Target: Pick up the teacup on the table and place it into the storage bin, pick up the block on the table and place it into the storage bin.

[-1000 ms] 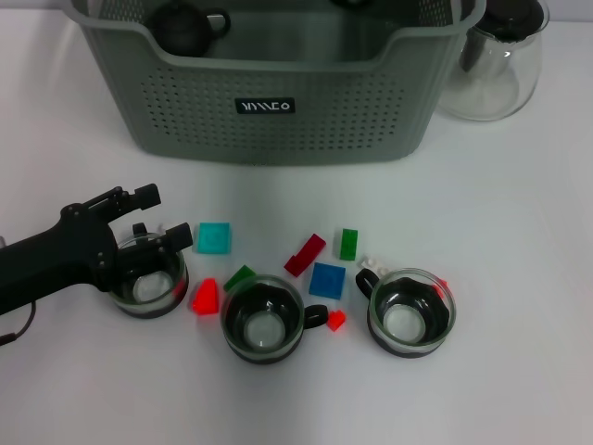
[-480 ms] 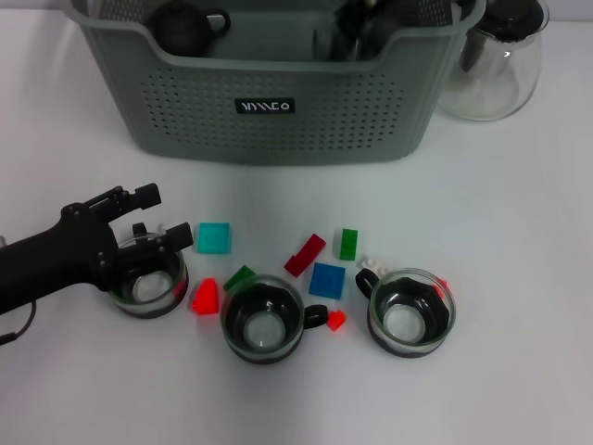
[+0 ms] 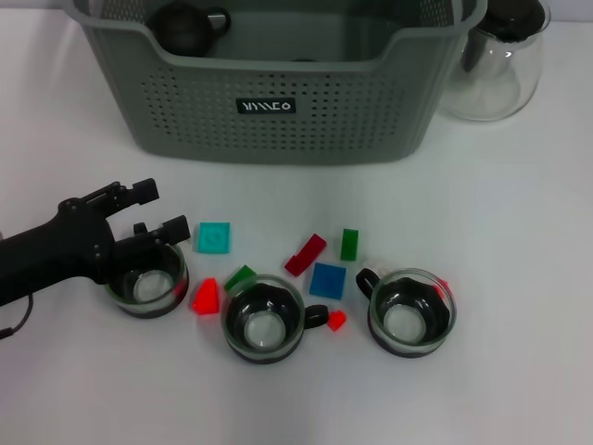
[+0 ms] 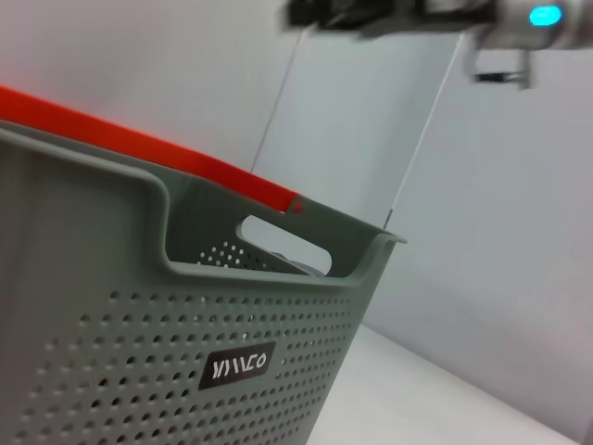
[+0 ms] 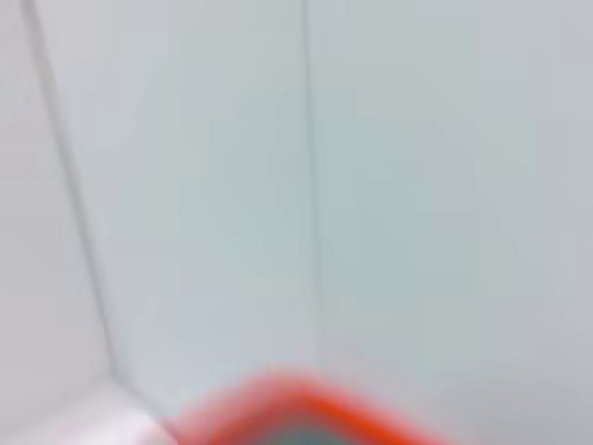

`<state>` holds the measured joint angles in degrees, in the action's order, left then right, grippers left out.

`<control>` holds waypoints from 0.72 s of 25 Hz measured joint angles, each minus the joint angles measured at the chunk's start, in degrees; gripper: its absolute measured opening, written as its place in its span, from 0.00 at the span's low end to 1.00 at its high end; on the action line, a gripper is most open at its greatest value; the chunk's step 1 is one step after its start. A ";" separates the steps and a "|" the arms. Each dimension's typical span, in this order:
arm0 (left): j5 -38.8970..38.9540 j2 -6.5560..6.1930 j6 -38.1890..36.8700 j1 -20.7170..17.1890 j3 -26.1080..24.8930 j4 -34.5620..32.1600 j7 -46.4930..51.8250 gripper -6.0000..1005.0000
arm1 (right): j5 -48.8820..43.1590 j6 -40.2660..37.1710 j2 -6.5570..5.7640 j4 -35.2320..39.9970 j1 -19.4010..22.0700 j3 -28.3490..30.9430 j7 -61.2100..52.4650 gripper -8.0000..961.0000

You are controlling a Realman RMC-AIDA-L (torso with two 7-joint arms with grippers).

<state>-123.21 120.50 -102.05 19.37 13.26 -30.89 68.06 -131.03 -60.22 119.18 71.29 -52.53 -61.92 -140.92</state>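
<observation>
Since the earlier frames, a dark shape seen inside the storage bin (image 3: 278, 102) is gone from the head view, and the left hand (image 3: 153, 213) has shifted slightly over its teacup; the blocks and cups lie as before.

Left hand: black, reaching in from the left edge of the worktop (image 3: 519, 232), low over the leftmost teacup (image 3: 146, 283). Its two fingers are spread apart, one finger (image 3: 139, 193) beyond the cup and the other at the cup's far rim (whether it touches the glass cannot be told). Nothing is gripped.

Right hand: not visible in the head view; it is high above the worktop, but the state of its fingers and whether it holds anything cannot be told.

Teacups: three glass cups with dark bases stand in a row near the front, the middle teacup (image 3: 264, 320) and the right teacup (image 3: 410, 313) each with a black handle. All are upright and on the worktop.

Blocks: scattered between the cups and the bin, a teal block (image 3: 213, 237), a dark red block (image 3: 305, 255), a green block (image 3: 349, 244), a blue block (image 3: 327, 280), a bright red block (image 3: 206, 297) and a small red block (image 3: 335, 320).

Storage bin: grey-green, perforated, at the far side, holding a dark teapot (image 3: 183, 25) in its left corner. A glass jug (image 3: 496, 65) stands just beside its right end.
</observation>
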 joint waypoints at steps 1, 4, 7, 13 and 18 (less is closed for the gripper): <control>-0.01 0.01 0.11 0.01 -0.03 0.01 0.00 0.84 | 7.10 -0.83 -0.29 3.67 3.62 0.30 3.12 0.39; 0.00 0.01 0.36 -0.01 -0.09 0.04 -0.12 0.84 | 28.74 -7.81 -1.69 10.17 14.90 1.91 15.23 0.50; 0.25 -0.04 0.39 -0.07 -0.20 -0.26 -0.17 0.84 | 41.98 -22.23 -3.78 11.25 22.88 5.03 24.39 0.49; 0.39 -0.23 0.53 0.17 -0.34 -0.44 -0.09 0.84 | 37.09 -48.79 -4.14 19.47 29.45 9.57 30.04 0.49; 0.43 -0.26 0.69 0.12 -0.64 -0.49 -0.02 0.84 | 9.59 -52.49 0.84 26.69 26.76 5.08 28.40 0.48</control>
<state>-122.78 120.24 -101.36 19.49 12.61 -31.38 68.04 -121.44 -112.72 120.02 97.98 -25.77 -56.84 -112.52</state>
